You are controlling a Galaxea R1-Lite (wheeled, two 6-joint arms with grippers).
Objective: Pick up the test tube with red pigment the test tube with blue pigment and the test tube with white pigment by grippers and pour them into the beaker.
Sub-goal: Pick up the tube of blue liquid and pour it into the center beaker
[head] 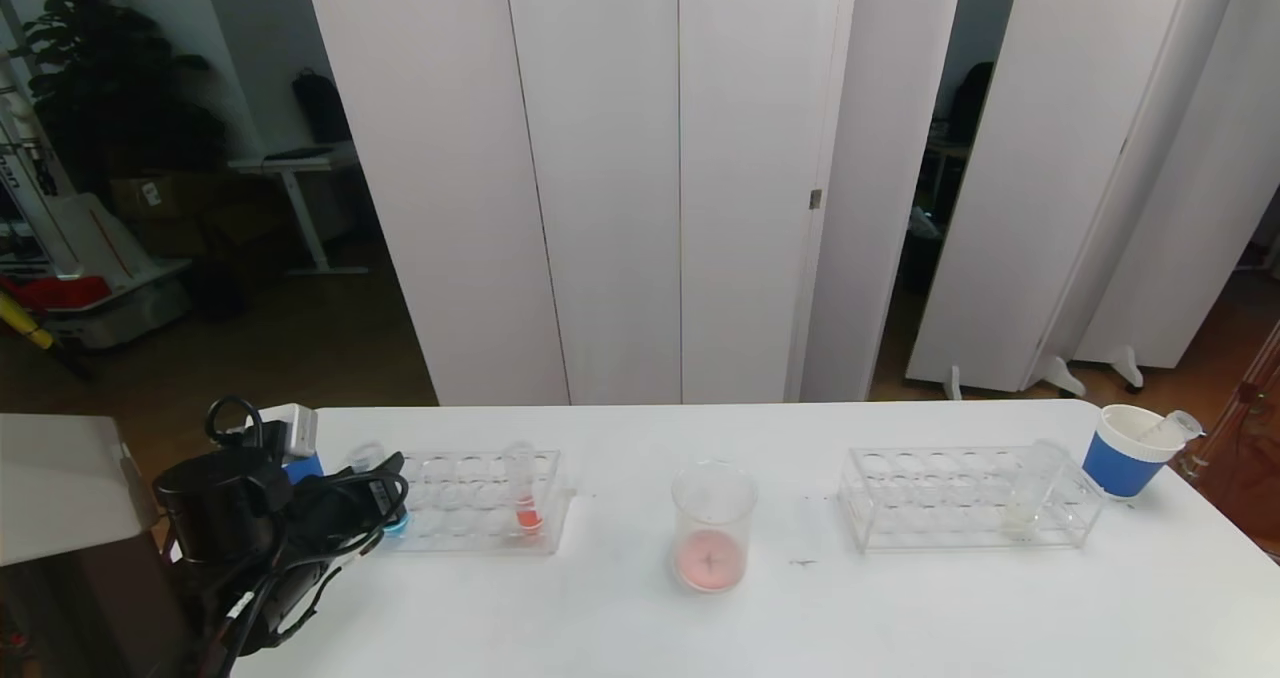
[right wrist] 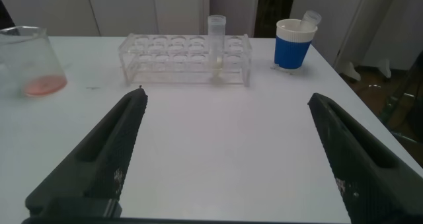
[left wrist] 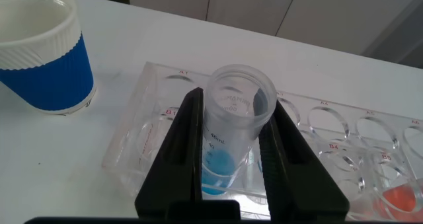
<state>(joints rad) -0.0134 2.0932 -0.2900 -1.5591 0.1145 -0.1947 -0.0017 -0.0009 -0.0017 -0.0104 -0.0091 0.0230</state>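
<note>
The test tube with blue pigment (left wrist: 231, 118) stands in the second hole from the left end of the left clear rack (left wrist: 330, 138). My left gripper (left wrist: 234, 102) has its two dark fingers pressed against both sides of it; in the head view the gripper (head: 385, 498) sits at the rack's left end, with the blue pigment (head: 396, 524) just showing. A tube with red pigment (head: 523, 503) stands in the same rack. The test tube with white pigment (head: 1030, 493) stands in the right rack (head: 950, 503). The beaker (head: 712, 528), with pink-red pigment in its bottom, stands between the racks. My right gripper (right wrist: 228, 95) is wide open and empty, low over the table.
A blue-banded white cup (left wrist: 43, 59) stands just beyond the left rack. Another blue-banded cup (head: 1125, 453) with an empty tube in it stands at the table's far right corner. The table edge is close to the left arm.
</note>
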